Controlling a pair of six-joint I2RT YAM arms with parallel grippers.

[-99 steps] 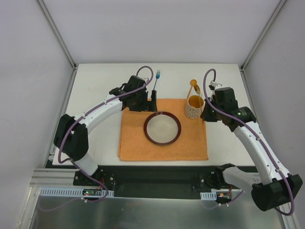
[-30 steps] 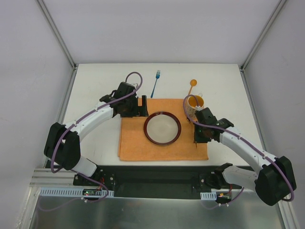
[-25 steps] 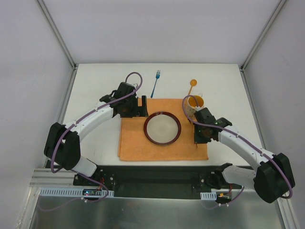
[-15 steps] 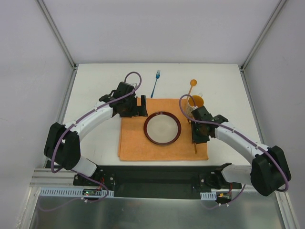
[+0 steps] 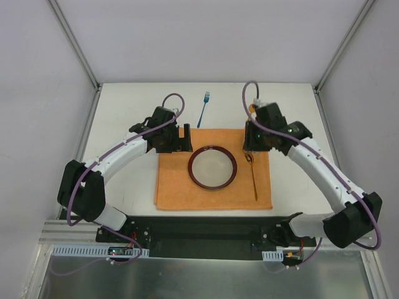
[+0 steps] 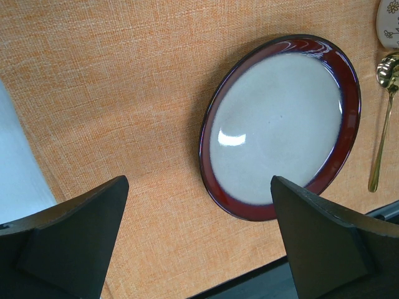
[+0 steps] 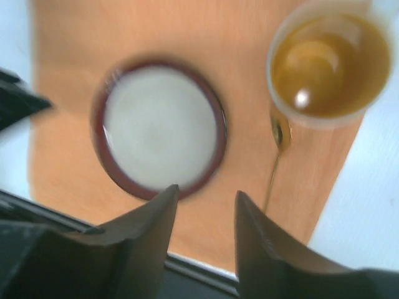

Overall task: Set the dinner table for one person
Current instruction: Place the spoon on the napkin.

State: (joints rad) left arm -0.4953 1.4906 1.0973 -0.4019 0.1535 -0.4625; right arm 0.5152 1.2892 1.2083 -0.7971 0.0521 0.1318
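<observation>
Right gripper (image 7: 206,193) hangs parted and empty over the mug (image 7: 330,68); the spoon (image 5: 254,180) lies on the placemat (image 5: 177,187) right of the plate (image 5: 212,147), its proper place. Left gripper (image 6: 198,180), wide open, hovers nearby; the fork (image 5: 204,109) waits on the table (image 5: 124,99) beyond.

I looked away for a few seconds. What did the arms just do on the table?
The right tool let go of the gold spoon, which now lies on the orange placemat to the right of the plate, then drew back toward the mug. The left tool shifted a little; the plate and fork stayed put.
</observation>
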